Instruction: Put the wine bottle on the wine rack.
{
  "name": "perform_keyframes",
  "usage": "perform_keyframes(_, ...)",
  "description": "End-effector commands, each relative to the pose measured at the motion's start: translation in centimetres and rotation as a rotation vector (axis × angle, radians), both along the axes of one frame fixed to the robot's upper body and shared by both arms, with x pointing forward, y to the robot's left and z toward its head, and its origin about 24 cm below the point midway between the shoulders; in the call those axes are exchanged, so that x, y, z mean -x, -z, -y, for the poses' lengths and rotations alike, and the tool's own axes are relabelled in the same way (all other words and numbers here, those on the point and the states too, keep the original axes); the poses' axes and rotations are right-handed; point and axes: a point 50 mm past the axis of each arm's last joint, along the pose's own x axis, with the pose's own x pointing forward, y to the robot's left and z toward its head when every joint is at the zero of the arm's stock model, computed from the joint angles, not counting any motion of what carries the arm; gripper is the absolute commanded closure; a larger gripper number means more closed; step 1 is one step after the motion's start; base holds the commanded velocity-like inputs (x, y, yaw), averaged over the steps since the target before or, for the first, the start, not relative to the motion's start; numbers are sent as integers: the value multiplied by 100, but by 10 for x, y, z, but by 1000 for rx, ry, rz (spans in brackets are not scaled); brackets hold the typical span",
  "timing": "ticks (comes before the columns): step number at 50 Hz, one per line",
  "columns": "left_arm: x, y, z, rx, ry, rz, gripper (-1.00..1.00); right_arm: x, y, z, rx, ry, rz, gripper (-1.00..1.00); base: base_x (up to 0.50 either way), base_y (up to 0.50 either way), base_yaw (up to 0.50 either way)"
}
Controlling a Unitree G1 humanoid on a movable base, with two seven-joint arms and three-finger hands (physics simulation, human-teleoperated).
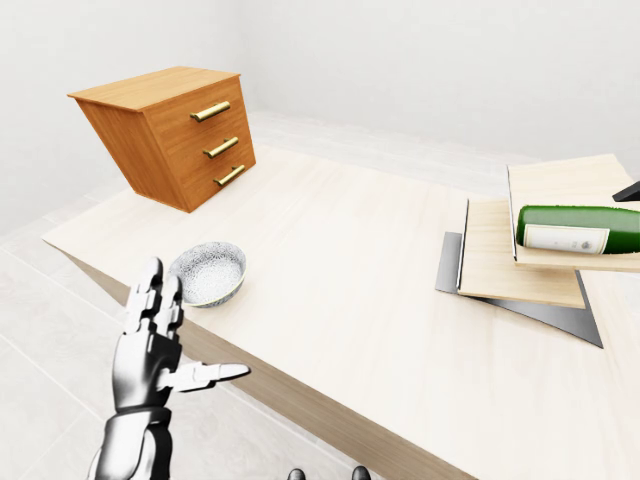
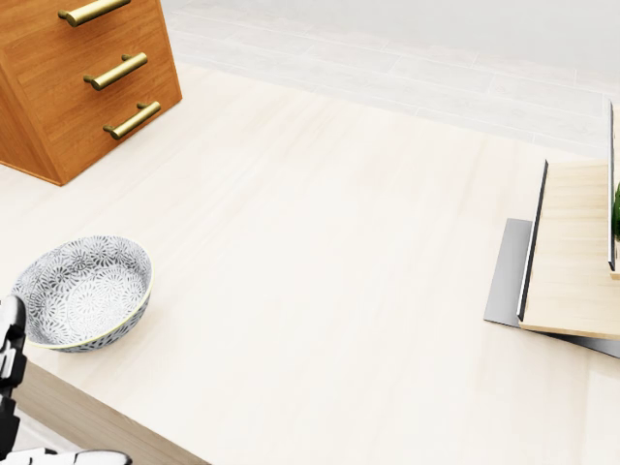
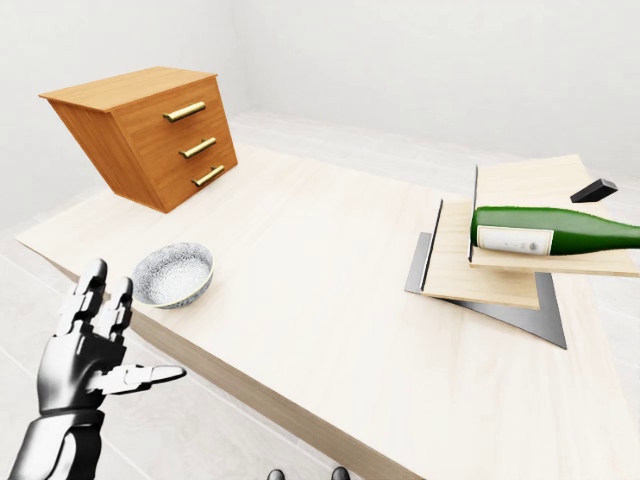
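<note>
A green wine bottle [image 3: 556,230] with a white label lies on its side on the upper board of the stepped wooden wine rack [image 3: 490,285], at the right of the pale table [image 3: 320,260]. My left hand [image 3: 135,330] is raised at the lower left, beyond the table's near edge, fingers spread and open, holding nothing, far from the bottle. Two dark tips [image 1: 325,472] at the bottom edge may be my right hand; too little shows to tell its state. The head view catches only the rack's left part and a sliver of the bottle.
A patterned grey bowl [image 1: 208,272] sits near the table's left edge. A wooden chest of three drawers [image 1: 175,130] with brass handles stands at the upper left. The rack rests on a grey metal base [image 3: 525,322]. A small black piece [image 3: 595,190] shows behind the bottle.
</note>
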Motion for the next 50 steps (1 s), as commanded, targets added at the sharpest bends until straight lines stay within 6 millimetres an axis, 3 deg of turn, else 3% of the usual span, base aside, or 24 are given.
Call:
perform_keyframes(1, -1, -2, 3, -4, 9, 7, -100, -8, -27, -35, 63, -137, 62, -100, 0, 0, 0)
perform_keyframes(12, 0, -8, 5, -14, 12, 31, -100, -19, -39, -62, 117, -230, 59, -100, 0, 0, 0)
perform_keyframes(19, -1, -3, 4, -7, 13, 12, -100, -14, -70, -91, 249, -395, 126, -100, 0, 0, 0)
perform_keyframes(29, -1, 3, 0, 7, 8, -10, -100, -11, -92, -118, 375, -512, 140, -100, 0, 0, 0)
perform_keyframes(50, 2, -1, 1, 7, 6, 3, -100, -15, -108, -172, 653, -542, -22, -100, 0, 0, 0)
